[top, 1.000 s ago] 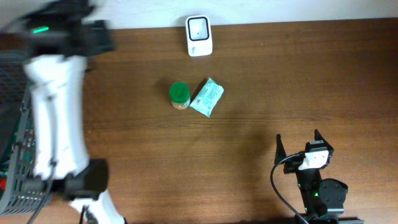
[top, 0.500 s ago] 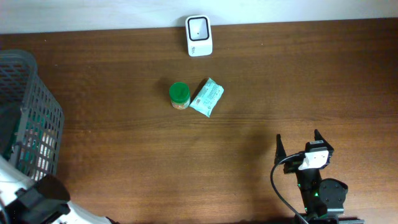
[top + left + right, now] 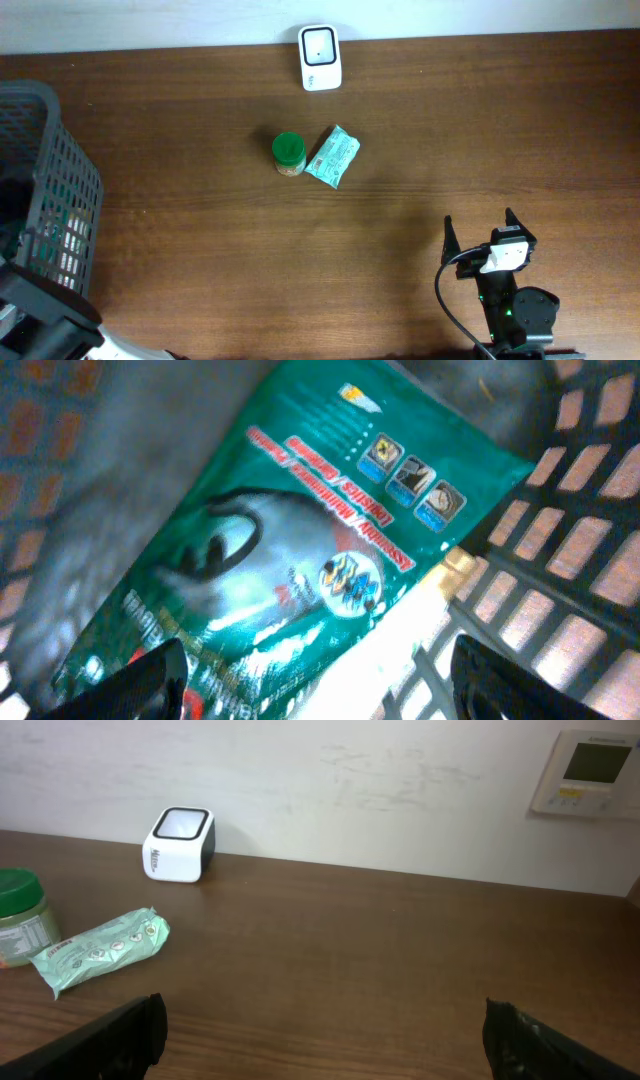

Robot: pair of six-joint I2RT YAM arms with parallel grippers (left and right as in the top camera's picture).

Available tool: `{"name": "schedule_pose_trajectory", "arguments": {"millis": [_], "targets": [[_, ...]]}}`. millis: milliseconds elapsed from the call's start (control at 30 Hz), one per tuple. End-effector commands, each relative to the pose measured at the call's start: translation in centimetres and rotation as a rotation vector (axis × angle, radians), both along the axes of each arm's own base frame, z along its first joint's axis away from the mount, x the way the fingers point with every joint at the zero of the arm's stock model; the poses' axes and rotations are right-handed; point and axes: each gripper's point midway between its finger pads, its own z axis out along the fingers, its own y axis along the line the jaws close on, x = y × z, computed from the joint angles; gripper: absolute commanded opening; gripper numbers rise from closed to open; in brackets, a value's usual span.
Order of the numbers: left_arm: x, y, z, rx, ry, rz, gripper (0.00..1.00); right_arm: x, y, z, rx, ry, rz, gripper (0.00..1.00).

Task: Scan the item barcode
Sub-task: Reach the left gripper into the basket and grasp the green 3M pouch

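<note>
Inside the grey plastic mesh basket [image 3: 60, 170], the glossy teal foil pouch [image 3: 300, 560] lies with its long axis slanting lower-left to upper-right in the left wrist view. The left gripper [image 3: 318, 665] hangs over it, jaws apart. The right gripper [image 3: 322, 1010], far from the basket, gapes empty.

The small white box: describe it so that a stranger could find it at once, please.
Follow the far edge of the brown table, by the pale wall. The small white box stands there, beyond the green-lidded jar and the mint packet. Only it is white, with a dark-framed window on top.
</note>
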Motion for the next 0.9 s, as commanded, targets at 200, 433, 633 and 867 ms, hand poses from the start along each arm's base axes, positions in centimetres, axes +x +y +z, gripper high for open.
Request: {"name": "schedule_pose_trajectory", "arguments": {"millis": [200, 433, 633, 867], "targets": [[-1.0, 0.9, -6.1, 0.053, 0.029, -0.052, 0.95, 0.0, 0.2, -0.2, 0.013, 0.005, 0.009, 0.98], [-1.5, 1.7, -8.4, 0.114, 0.055, -0.087, 0.98, 0.0, 0.2, -0.2, 0.013, 0.005, 0.009, 0.98], [-1.9, 1.2, -10.6, 0.130, 0.056, -0.130, 0.96, 0.0, 0.2, -0.2, 0.013, 0.005, 0.009, 0.98], [-2.3, 0.8, -11.9, 0.128, 0.058, -0.131, 0.84, 0.0, 0.2, -0.2, 0.013, 0.005, 0.009, 0.98]]}}
